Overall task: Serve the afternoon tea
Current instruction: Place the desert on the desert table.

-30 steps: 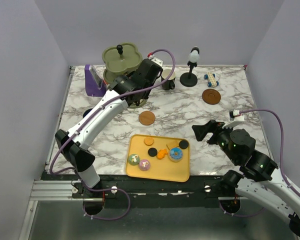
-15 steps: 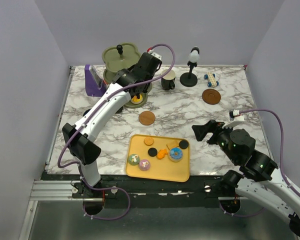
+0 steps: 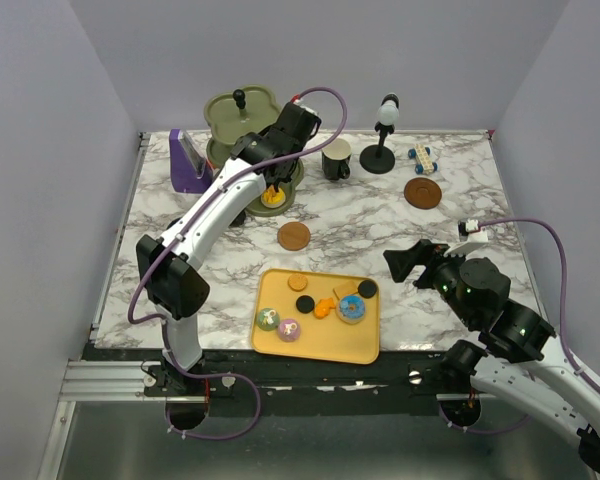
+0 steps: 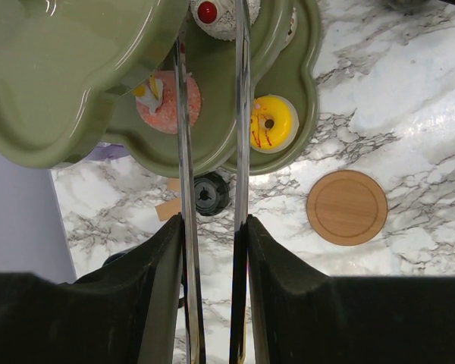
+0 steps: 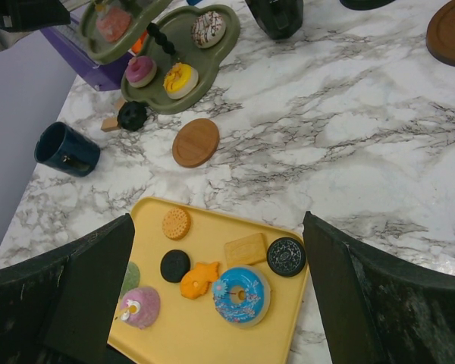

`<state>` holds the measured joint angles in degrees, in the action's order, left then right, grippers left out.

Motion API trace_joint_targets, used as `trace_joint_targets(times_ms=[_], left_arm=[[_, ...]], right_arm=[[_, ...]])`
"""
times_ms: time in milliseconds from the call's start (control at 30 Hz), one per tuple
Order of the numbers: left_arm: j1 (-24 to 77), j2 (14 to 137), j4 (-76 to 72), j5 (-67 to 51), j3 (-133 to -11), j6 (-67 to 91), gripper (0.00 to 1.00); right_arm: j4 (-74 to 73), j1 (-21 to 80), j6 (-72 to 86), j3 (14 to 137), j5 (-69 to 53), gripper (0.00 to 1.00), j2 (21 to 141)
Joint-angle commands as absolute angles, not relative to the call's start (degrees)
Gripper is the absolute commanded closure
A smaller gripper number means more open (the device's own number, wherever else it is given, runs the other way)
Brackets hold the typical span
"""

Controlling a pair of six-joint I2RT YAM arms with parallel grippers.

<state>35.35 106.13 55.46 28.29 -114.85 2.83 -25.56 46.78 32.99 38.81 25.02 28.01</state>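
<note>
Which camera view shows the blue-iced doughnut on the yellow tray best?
Right wrist: the blue-iced doughnut is close, large and unobstructed on the yellow tray. Top external shows it small; left wrist misses it.

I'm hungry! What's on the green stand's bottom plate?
On the bottom plate: a pink doughnut, a yellow doughnut and a white chocolate-striped cake. The plate above covers part, so more may hide there.

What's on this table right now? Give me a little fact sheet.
Left tool: above green stand; grip unclear
Right tool: open, empty, near yellow tray
Stand: yellow doughnut, pink treats on its tiers
Tray: blue doughnut, biscuits
Coasters: two, both bare
Mugs: black mug beside stand; blue mug far left
</note>
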Motion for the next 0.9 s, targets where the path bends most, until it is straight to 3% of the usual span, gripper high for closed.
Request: trace_joint_targets(times_ms=[0,567,867], left_arm=[[34.26,106.34,54.76,30.9,-116.8,2.53,0.63],[33.82,106.37,54.69,28.87,-116.81,2.99,0.44],[34.15,104.56,54.87,27.77,-116.47,3.95,0.39]], right_arm=[[-25.23,47.02,33.09,38.16,25.57,0.0,27.82],[-25.22,47.09,33.07,38.1,25.75,0.0,28.12],[-25.22,47.02,33.07,38.14,25.89,0.0,28.29]])
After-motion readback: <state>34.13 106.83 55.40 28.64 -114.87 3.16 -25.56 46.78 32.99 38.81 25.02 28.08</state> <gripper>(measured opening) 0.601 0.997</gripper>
